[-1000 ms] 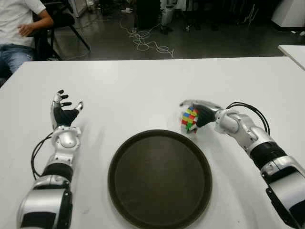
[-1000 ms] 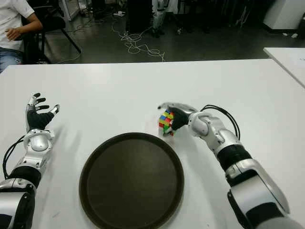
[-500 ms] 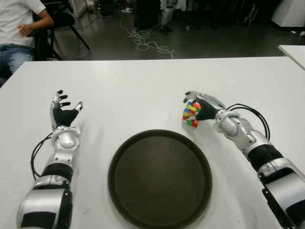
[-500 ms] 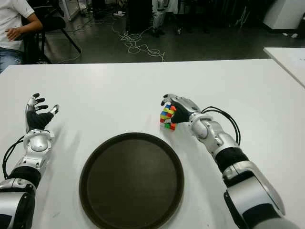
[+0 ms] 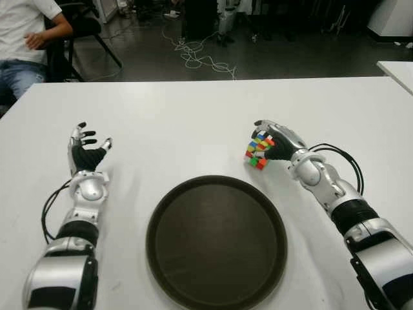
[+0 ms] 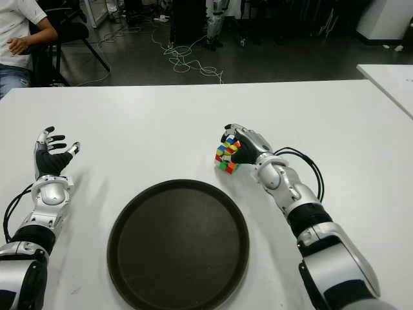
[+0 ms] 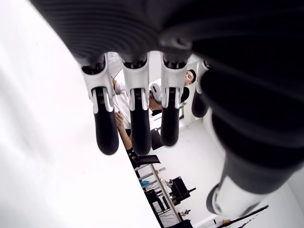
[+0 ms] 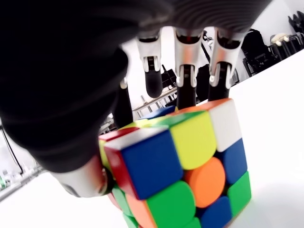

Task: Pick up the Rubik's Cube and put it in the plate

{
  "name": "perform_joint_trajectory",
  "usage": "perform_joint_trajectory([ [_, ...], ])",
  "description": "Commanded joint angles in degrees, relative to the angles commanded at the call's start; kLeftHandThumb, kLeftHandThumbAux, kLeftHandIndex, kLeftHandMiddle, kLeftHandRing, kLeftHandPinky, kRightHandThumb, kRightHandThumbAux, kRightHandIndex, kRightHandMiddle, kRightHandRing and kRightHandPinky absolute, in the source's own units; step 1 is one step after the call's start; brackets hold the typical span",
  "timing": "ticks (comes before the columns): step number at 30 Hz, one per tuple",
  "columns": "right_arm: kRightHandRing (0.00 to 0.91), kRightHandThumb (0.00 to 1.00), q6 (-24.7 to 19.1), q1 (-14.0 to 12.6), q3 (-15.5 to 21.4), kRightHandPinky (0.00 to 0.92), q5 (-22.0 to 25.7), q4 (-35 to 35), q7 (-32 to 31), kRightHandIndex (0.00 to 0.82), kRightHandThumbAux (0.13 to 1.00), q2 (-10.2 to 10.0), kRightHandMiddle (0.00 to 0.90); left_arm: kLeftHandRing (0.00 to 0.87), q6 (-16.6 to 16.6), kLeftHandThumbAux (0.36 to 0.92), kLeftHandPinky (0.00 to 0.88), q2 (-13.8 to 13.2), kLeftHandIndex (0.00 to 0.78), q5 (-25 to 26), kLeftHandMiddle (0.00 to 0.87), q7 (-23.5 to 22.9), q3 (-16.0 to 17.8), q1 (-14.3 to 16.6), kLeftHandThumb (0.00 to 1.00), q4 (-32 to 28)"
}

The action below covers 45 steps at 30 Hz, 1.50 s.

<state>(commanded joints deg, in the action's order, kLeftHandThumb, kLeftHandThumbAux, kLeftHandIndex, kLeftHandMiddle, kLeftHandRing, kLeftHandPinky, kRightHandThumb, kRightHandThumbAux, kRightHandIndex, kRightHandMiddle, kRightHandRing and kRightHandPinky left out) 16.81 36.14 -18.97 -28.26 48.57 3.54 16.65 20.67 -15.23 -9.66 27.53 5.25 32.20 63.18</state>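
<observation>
Cube (image 5: pixel 259 152) gripped by right hand (image 5: pixel 279 141) fingers just beyond plate (image 5: pixel 216 240); left hand (image 5: pixel 86 154) fingers spread, empty, on table (image 5: pixel 174 123).

You're in a lab or workshop: a white table (image 5: pixel 193 116) fills the frame, loose cables (image 5: pixel 197 55) sprawl on the dark floor at top centre, and a seated person (image 5: pixel 26 39) waits upper left.
</observation>
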Motion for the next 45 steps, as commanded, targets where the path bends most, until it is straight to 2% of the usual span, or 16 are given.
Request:
perform_joint_trajectory([
  [12, 0.804, 0.414, 0.0, -0.5, 0.5, 0.792, 0.7, -1.3, -0.6, 0.616, 0.801, 0.1, 0.789, 0.294, 0.2, 0.774, 0.389, 0.0, 0.141, 0.2, 0.236, -0.2, 0.1, -0.1, 0.101, -0.1],
  [24, 0.817, 0.404, -1.4, -0.9, 1.9, 0.81, 2.3, -3.1, -2.8, 0.639, 0.81, -0.2, 0.804, 0.28, 1.2, 0.76, 0.379, -0.1, 0.14, -0.2, 0.224, -0.3, -0.2, -0.2, 0.117, 0.0],
  [35, 0.817, 0.38, -3.7, 0.0, 4.7, 0.809, 4.3, -4.8, -2.8, 0.637, 0.821, -0.3, 0.801, 0.278, 0.3, 0.776, 0.366, 0.1, 0.133, -0.3, 0.22, 0.2, -0.2, -0.1, 0.063, -0.3],
  [45, 0.836, 0.362, 0.1, -0.6, 8.6, 0.827, 8.7, -7.7, -2.7, 0.652, 0.791, -0.4, 0.819, 0.289, 0.2, 0.774, 0.386, 0.0, 0.149, -0.8, 0.238, 0.6, -0.6, -0.1, 0.088, -0.3],
])
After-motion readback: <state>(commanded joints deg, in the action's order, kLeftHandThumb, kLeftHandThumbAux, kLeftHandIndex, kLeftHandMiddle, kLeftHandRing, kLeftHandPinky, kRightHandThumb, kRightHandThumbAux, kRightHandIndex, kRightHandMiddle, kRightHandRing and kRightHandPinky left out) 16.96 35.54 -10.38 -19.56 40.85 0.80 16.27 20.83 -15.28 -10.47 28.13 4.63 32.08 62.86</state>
